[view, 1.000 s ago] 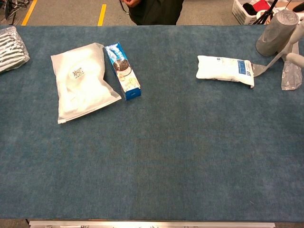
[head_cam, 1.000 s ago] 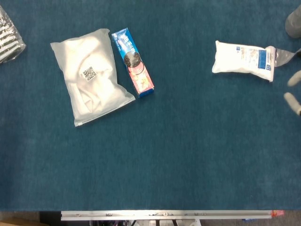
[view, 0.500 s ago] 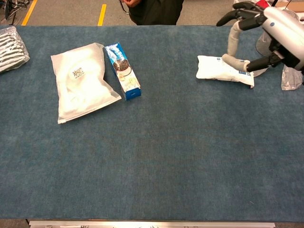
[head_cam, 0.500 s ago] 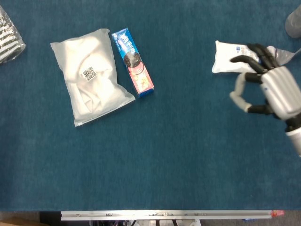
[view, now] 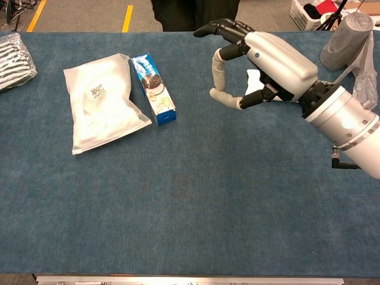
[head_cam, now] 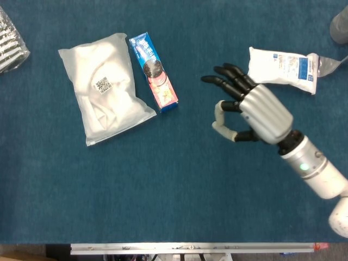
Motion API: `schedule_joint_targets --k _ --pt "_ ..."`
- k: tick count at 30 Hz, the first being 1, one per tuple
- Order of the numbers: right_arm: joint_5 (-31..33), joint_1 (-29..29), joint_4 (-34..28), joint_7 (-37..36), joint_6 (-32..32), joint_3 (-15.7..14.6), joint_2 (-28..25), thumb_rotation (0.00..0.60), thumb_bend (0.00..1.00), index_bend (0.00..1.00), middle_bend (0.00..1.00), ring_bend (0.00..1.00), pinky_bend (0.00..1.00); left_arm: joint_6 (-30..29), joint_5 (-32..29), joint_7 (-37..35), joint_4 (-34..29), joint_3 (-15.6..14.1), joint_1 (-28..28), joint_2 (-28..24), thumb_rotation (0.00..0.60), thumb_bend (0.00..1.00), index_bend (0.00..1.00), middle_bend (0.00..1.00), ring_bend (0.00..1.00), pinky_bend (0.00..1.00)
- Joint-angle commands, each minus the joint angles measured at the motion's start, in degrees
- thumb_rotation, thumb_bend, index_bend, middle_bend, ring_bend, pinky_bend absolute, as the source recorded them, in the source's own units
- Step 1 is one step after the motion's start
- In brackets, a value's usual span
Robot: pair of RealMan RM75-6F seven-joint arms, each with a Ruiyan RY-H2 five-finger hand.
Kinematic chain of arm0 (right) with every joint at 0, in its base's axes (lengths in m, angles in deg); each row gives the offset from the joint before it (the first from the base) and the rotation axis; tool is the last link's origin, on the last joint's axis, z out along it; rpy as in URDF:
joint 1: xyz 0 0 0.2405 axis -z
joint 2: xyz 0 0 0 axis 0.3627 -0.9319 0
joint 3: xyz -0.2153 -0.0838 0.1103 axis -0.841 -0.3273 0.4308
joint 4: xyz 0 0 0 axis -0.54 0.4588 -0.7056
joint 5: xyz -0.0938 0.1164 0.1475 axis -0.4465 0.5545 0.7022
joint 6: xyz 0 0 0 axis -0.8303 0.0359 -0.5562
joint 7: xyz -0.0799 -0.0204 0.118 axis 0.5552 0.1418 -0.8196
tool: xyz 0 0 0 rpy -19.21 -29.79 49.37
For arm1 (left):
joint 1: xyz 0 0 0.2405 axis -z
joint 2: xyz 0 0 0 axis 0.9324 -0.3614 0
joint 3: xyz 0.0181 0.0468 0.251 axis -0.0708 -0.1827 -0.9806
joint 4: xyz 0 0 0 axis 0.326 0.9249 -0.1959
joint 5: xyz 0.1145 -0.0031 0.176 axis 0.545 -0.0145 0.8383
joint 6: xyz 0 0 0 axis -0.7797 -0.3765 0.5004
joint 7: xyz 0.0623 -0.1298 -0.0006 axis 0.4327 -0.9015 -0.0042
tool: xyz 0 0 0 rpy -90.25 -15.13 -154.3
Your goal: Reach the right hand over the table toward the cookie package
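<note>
So the right hand (head_cam: 250,109) is out over the blue table (head_cam: 179,190), held above the cloth with nothing in it — fingers (head_cam: 225,76) apart and stretched toward the left side, thumb (head_cam: 225,125) curled under with its tip meeting the bent index fingertip. In the chest view the same hand (view: 261,59) hangs in front of the far half of the table, with the silver wrist and arm (view: 344,122) coming in from the right edge. It isn't touching anything.

The cookie package (head_cam: 154,72) is a long blue box with a dark sandwich cookie printed on it. It lies flat on the left half of the table, tilted a bit, well apart from the fingertips, with bare cloth between them. In the chest view the package (view: 153,88) sits in the same spot, its long left side right up against a clear plastic bag (head_cam: 103,87) with something white inside and a QR sticker on top.

Behind the hand, on the right, there's a white pouch (head_cam: 283,68) with blue print, lying flat — the chest view mostly hides it behind the palm. Past that, at the far right corner, a gray roll (view: 346,41) stands upright. Over at the far left edge a bundle of dark stuff in clear wrap (view: 15,50) pokes into view. The left hand doesn't show in either view.
</note>
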Motion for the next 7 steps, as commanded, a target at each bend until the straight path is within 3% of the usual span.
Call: schedule_joint_targets --k 1,7 --pt "-0.63 -0.78 1.03 0.68 1.11 -0.39 1.94 0.6 0.33 0.71 0.14 0.0 0.0 0.05 -0.06 0.12 -0.01 0.0 -0.03 -0.01 0.6 0.2 0.34 0.27 0.2 0.05" --pt "-0.4 -1.3 1.28 1.05 1.72 -1.12 3.04 0.6 0.33 0.71 0.14 0.0 0.0 -0.02 -0.12 0.12 0.0 0.08 -0.17 0.01 0.6 0.2 0.34 0.27 0.2 0.05"
